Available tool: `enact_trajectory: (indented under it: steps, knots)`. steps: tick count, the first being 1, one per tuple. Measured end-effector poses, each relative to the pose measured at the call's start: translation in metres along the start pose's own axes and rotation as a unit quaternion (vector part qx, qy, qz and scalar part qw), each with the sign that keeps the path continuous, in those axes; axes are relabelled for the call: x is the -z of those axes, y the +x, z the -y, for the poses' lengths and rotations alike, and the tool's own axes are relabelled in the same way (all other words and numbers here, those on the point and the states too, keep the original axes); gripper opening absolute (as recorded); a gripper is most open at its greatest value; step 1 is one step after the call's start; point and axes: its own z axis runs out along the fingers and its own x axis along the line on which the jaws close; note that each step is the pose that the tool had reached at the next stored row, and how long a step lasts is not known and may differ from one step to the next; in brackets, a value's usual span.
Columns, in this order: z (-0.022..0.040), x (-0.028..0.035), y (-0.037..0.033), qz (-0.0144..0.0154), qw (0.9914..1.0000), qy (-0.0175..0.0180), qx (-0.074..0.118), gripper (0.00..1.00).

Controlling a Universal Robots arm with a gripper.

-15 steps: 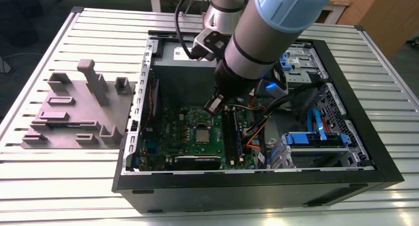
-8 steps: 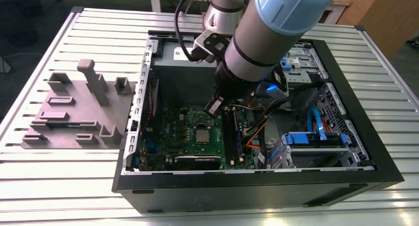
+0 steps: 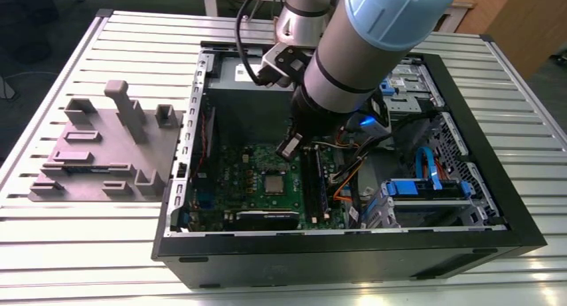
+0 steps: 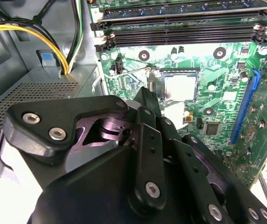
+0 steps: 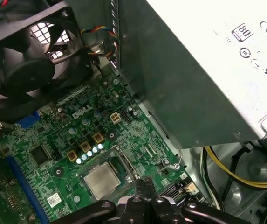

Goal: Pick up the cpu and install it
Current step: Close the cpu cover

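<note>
Already the cpu (image 5: 101,179) lies flat in its socket on the motherboard (image 5: 58,154), so the install step looks nearly done. The pincer (image 5: 145,186) hangs just above it, narrow and empty.

Exterior view: bright even overhead light, pale table (image 3: 80,266) slats near washed out, case (image 3: 354,253) interior in shadow. Second wrist view: glare strip on board (image 4: 226,51) at upper centre, gripper (image 4: 145,105) dark, soft-focused. First wrist view: dim, box (image 5: 208,65) label overexposed upper right.
</note>
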Motion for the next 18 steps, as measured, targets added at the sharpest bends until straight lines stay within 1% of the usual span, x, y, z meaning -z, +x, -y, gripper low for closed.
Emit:
enact_trajectory:
  steps: [3,5,6,9,10,12,13,14,17,18]
  knots:
    - [0.0006,0.0002,0.0016,-0.0001,1.00000,0.0001,0.000,0.10]
    - [-0.0008,-0.0001,0.0040,-0.0014,1.00000,0.0010,0.000,0.10]
    - [-0.0023,-0.0005,0.0054,-0.0026,0.99999,0.0019,0.000,0.10]
    - [-0.0061,-0.0014,0.0085,-0.0108,0.99991,0.0079,-0.002,0.10]
    - [-0.0068,-0.0015,0.0092,-0.0147,0.99983,0.0107,-0.002,0.10]
    - [-0.0079,-0.0017,0.0103,-0.0282,0.99937,0.0207,-0.005,0.10]
    - [-0.0092,-0.0020,0.0114,-0.0317,0.99919,0.0240,-0.006,0.10]
    - [-0.0106,-0.0023,0.0125,-0.0308,0.99914,0.0273,-0.005,0.10]
    - [-0.0144,-0.0031,0.0154,-0.0221,0.99895,0.0401,-0.003,0.10]
    - [-0.0159,-0.0034,0.0167,-0.0201,0.99887,0.0429,-0.003,0.10]
